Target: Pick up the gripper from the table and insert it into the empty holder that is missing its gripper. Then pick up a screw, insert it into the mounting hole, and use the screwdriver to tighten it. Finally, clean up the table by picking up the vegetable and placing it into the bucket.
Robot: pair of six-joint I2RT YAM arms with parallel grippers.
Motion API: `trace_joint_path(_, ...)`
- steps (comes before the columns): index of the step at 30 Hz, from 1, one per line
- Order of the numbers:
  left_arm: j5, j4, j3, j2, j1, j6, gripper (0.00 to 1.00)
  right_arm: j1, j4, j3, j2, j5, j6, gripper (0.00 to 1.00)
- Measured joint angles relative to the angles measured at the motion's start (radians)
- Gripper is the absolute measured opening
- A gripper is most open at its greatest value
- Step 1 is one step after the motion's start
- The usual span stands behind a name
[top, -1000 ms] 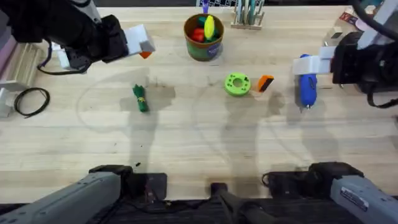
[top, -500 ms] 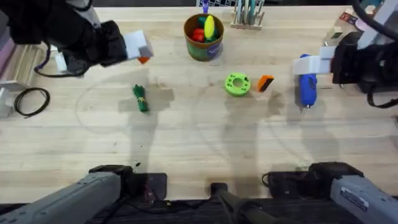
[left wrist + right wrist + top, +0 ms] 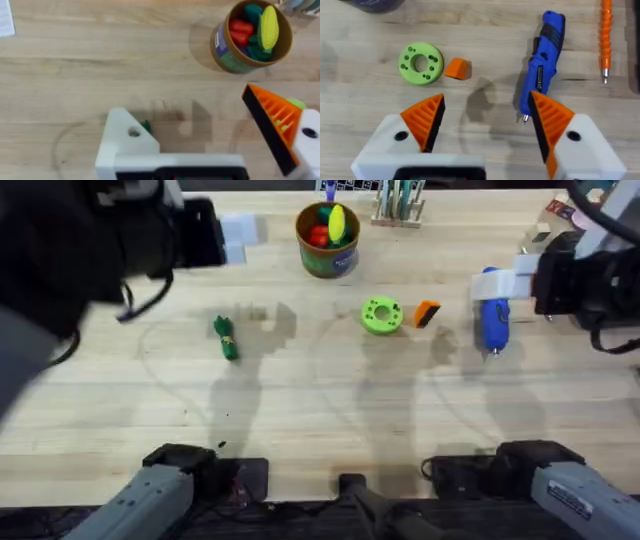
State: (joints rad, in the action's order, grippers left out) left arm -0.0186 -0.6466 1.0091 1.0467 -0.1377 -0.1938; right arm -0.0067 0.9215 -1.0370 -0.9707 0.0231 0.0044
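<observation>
Wooden table [image 3: 320, 410] overhead, with vegetable [image 3: 226, 338] left of centre, bucket [image 3: 328, 238] at the far edge, gripper [image 3: 427, 313] just beside green disc [image 3: 380, 315], screwdriver [image 3: 493, 310] to the right. Left arm large and blurred.

Left wrist: left gripper [image 3: 207, 132] spread wide over wood, bare holder [image 3: 127, 142] with mounting hole [image 3: 134, 132], possibly vegetable tip behind it.

Right wrist: right gripper [image 3: 487, 120] spread, empty, near screwdriver, orange tool [image 3: 605, 40] beside.

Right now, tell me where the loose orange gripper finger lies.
In the overhead view the gripper lies right of centre on the table, beside the green disc, with the screwdriver further right.
</observation>
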Motion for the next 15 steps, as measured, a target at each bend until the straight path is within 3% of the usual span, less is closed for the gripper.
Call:
trace_joint_path(3,-0.008,0.138,-0.152,-0.093,0.005,0.01,0.985,0.0,0.0,0.0,0.0,0.0,0.0,0.994)
trace_joint_path(4,-0.006,0.226,-0.352,-0.259,0.005,0.014,0.985,0.0,0.0,0.0,0.0,0.0,0.0,0.993)
trace_joint_path(8,0.002,0.313,-0.514,-0.445,0.006,-0.01,0.985,0.0,0.0,0.0,0.0,0.0,0.0,0.992)
trace_joint_path(15,0.035,0.581,-0.717,-0.687,0.03,-0.009,0.985,0.0,0.0,0.0,0.0,0.0,0.0,0.992)
